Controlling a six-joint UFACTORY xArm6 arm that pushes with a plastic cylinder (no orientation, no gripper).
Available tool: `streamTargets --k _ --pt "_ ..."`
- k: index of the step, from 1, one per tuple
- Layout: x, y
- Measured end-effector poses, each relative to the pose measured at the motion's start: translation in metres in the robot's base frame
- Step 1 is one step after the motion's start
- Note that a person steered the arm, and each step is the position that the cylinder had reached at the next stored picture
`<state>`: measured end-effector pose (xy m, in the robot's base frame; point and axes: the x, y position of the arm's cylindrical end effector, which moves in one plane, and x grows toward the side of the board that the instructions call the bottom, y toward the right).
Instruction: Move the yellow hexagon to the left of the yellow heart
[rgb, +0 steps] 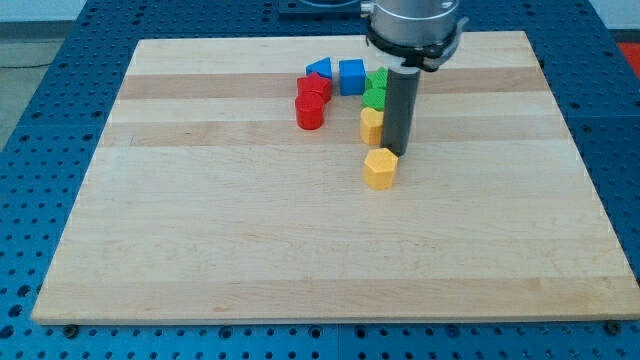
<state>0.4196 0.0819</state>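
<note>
The yellow hexagon (380, 168) lies on the wooden board (250, 230), right of the middle. The yellow heart (371, 126) stands just above it in the view, partly hidden by my rod. My tip (392, 152) is down at the board, touching or nearly touching the hexagon's upper right edge and close to the heart's right side.
Above the heart are two green blocks (375, 97), one behind the other. Left of them stand a blue cube (351, 76), another blue block (319, 69), a red block (313, 87) and a red cylinder (309, 113). The board's edges drop to a blue perforated table.
</note>
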Motion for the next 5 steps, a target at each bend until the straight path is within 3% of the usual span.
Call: streamTargets --k 1,3,5 --pt "0.004 0.028" --pt "0.006 -0.062" --pt "-0.007 -0.092"
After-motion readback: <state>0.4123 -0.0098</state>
